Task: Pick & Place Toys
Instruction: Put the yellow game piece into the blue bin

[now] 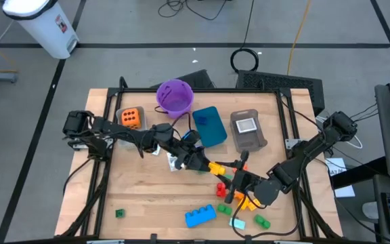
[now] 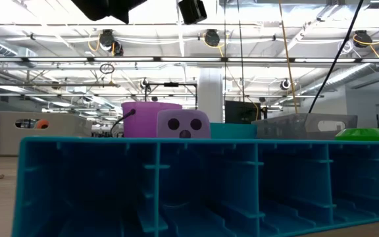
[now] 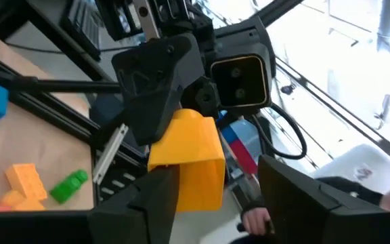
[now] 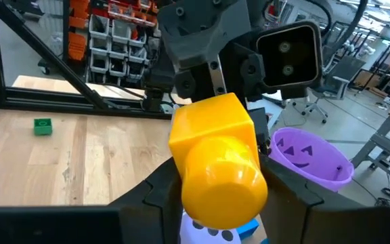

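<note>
Right hand [image 4: 215,196] gripping yellow brick [image 4: 217,159], left hand [image 3: 215,193] fingers spread beside it

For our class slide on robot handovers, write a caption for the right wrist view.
Right gripper grips a yellow brick facing the left gripper.

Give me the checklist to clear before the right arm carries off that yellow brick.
1. Right gripper grips the yellow brick with a finger on each side: ok.
2. Left gripper is open, with a gap showing beside the brick: ok.
3. Left fingers are clear of the brick on both sides: cannot tell, one looks to be touching.
4. Brick is lifted off the table: ok.
5. Purple bucket is upright with its mouth open: ok.
6. Way to the bucket is free: not ok, the left arm lies across it.
</note>
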Available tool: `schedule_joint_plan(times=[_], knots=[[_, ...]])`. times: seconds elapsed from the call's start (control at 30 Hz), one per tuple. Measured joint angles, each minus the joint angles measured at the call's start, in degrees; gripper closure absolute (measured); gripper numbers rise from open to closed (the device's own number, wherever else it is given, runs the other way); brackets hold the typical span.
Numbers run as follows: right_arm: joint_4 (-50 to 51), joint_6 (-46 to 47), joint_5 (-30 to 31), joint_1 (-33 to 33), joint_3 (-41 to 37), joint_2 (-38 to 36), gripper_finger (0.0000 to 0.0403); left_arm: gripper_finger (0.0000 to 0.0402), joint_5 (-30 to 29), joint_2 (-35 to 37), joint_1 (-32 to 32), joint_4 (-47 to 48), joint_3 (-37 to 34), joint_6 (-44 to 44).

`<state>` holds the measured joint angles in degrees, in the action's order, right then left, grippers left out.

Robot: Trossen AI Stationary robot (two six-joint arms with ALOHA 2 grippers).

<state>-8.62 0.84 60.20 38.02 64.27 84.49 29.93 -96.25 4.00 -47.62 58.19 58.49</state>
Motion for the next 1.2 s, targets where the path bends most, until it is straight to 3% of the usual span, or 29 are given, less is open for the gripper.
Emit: schedule_joint_plan(times=[0.43,0.9,1.2], knots=[[1.6,-0.5,-0.2,-3.3,0.0,-2.8,0.0257,0.0192,9.7,1.1,-6.0,0.8,0.0,1.0],[4.7,-2.1,-0.5,-9.9,0.0,-6.9,0.0258,0.0192,19.7,10.1,-20.6,10.6,-0.1,-3.0],[4.6,-2.1,-9.5,-17.9,0.0,-10.3,0.026,0.0192,20.6,20.3,-31.3,11.8,-0.1,-6.4]])
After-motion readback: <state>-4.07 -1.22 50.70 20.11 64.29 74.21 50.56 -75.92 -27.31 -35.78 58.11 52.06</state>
